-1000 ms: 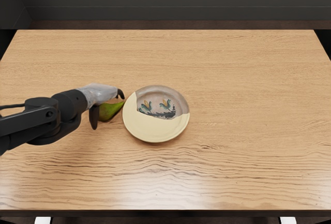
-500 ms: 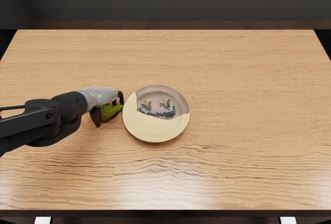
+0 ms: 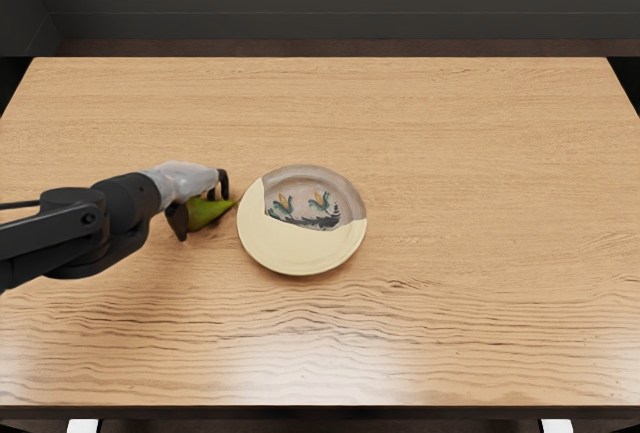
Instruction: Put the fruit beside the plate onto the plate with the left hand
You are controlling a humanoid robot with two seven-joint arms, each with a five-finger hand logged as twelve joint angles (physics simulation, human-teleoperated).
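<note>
**Grasp on fruit: slip and collision risks**

The left hand (image 3: pixel 196 196) is closed narrowly around the fruit (image 3: pixel 210 212). One dark fingertip shows above it and the thumb below its wide end. The fruit is green and tapered. It lies just left of the plate (image 3: pixel 290 253), with its narrow tip pointing at the rim and nearly touching it. It cannot be determined whether the fruit is clear of the table (image 3: pixel 450 133). The right hand is out of view.

Probable faults:
- Slip: the grip sits on the rounded end, so the taper may let the fruit squeeze out.
- Rim strike: moving across without enough lift would drive the tip into the plate and shift it.
- Roll-off: release near the rim may let the fruit roll back off.
</note>
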